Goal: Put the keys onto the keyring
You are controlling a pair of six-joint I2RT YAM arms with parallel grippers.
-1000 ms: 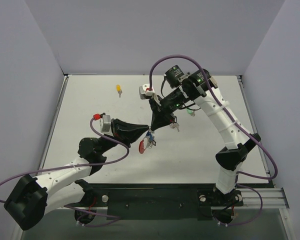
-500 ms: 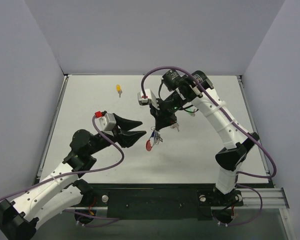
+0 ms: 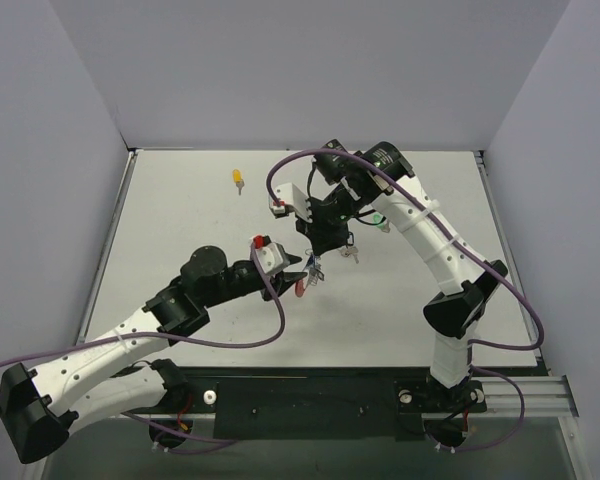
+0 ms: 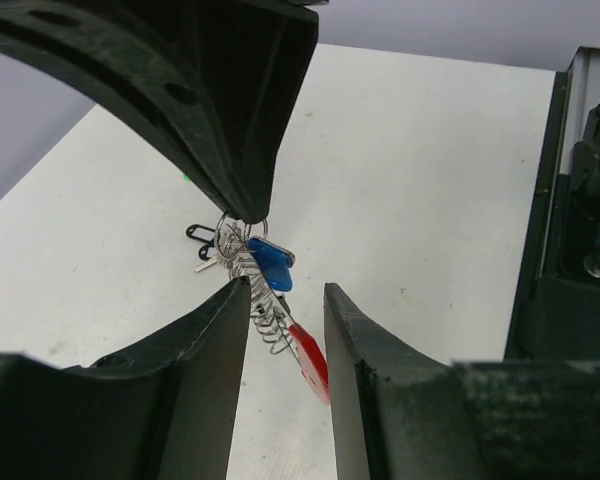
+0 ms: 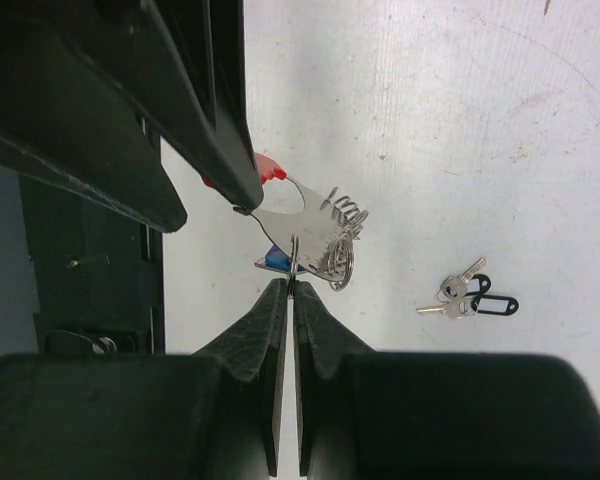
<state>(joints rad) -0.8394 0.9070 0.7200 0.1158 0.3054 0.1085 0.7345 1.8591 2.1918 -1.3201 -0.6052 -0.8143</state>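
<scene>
The left gripper (image 4: 286, 288) is spread, one finger on each side of the keyring (image 5: 315, 232), which hangs in the air above the table (image 3: 180, 220). In the left wrist view the ring's wire coil (image 4: 263, 308) lies just beside the left finger, perhaps touching it, while the red arc (image 4: 311, 362) hangs lower in the gap and passes behind the edge of the other finger. Whether either finger presses on the keyring cannot be told.

The blue key (image 4: 272, 266) sits against the upper part of the keyring, between the two grippers. Whether it is threaded on cannot be made out. In the right wrist view only a sliver of blue shows behind the silver plate.

Just above it the right gripper (image 5: 286, 288) is pressed together, pinching the keyring's thin wire loop at its fingertips. From overhead the keyring is a small blur where the two grippers meet.

Beyond the keyring, near it on the right arm's side, the black keys (image 5: 470, 295) lie flat on the table. Farther that way the green key (image 3: 380, 222) is half covered by the right arm. The yellow key (image 3: 238, 179) lies well apart, toward the far left.
</scene>
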